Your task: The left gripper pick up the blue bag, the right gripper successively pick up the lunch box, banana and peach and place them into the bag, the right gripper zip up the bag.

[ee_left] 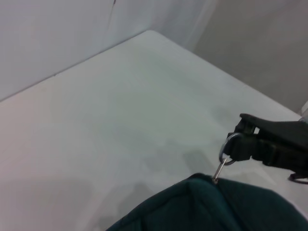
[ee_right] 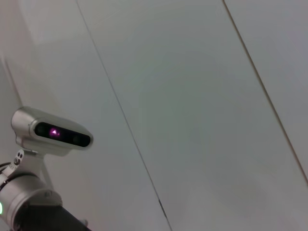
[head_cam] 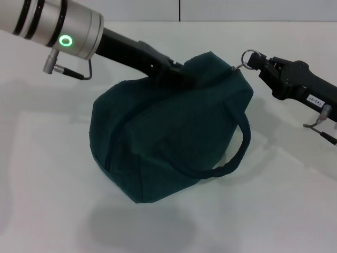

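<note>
Right gripper (head_cam: 256, 62) pinches ring pull (head_cam: 247, 57) — blue bag (head_cam: 168, 132) closed.

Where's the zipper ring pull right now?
In the head view, the silver ring pull sits at the blue bag's upper right corner, pinched by the right gripper; the left gripper is closing on the bag's top.

Even, bright, diffuse light; the bag (head_cam: 168, 132) casts a soft shadow on the pale worktop (head_cam: 47, 211). The left wrist view is hazy, slightly soft throughout.
</note>
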Tool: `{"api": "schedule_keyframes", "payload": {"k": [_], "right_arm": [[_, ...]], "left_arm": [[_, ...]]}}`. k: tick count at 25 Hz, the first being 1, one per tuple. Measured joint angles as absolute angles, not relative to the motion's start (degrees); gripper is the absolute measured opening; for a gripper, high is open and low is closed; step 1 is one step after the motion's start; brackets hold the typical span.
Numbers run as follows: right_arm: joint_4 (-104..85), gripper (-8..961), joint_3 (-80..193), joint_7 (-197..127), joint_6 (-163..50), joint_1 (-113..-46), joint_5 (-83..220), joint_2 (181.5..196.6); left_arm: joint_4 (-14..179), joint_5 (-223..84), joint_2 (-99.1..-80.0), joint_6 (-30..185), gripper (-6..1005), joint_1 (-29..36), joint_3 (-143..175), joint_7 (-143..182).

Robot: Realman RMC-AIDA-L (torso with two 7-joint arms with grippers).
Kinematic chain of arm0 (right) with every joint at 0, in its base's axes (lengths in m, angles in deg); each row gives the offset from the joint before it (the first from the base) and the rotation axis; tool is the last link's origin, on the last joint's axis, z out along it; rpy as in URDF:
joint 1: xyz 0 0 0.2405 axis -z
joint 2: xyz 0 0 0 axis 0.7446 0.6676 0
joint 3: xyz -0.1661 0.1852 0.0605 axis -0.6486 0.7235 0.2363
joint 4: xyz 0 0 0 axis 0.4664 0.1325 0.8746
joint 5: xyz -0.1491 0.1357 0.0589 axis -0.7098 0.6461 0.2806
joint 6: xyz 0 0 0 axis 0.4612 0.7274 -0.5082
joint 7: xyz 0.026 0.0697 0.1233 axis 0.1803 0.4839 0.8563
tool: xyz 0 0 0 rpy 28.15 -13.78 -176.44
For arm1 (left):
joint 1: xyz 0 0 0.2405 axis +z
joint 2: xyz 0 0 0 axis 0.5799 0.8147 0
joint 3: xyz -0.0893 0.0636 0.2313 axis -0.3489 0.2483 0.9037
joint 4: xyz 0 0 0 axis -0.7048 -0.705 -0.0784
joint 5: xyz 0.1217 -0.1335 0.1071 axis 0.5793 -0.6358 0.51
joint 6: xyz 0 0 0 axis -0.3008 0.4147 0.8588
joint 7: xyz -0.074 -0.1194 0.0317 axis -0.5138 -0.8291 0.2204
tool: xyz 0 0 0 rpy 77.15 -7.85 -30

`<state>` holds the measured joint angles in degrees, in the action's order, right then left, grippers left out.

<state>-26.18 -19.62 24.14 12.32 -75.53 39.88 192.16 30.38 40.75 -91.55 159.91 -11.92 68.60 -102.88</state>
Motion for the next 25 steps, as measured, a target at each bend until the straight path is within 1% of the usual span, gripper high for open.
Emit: {"api": "schedule_keyframes", "payload": {"k": [2, 8, 13, 16, 25], "right_arm": [[-26.09, 93, -19.53, 24.14, 12.21, -75.26, 39.82, 192.08], [-26.06, 97, -19.38, 23.53, 11.85, -74.56, 40.09, 191.88], [-25.77, 100, -19.16, 23.33, 11.30, -74.45, 40.14, 191.89], [-25.56, 102, -18.77, 22.99, 10.56, -74.45, 39.96, 191.93], [-23.97, 107, -19.03, 22.75, 9.44, -74.89, 39.71, 191.99]], "left_arm": [[29.72, 39.99, -91.59, 159.88, 615, -11.78, 68.46, -102.92], [27.66, 38.41, -91.70, 159.92, 376, -10.60, 68.39, -103.60], [27.61, 37.98, -91.72, 160.27, 156, -10.61, 68.40, -104.38], [27.61, 36.69, -91.50, 161.36, 122, -10.63, 68.40, -104.49], [27.76, 33.21, -90.89, 165.06, 140, -10.55, 65.77, -104.79]]}}
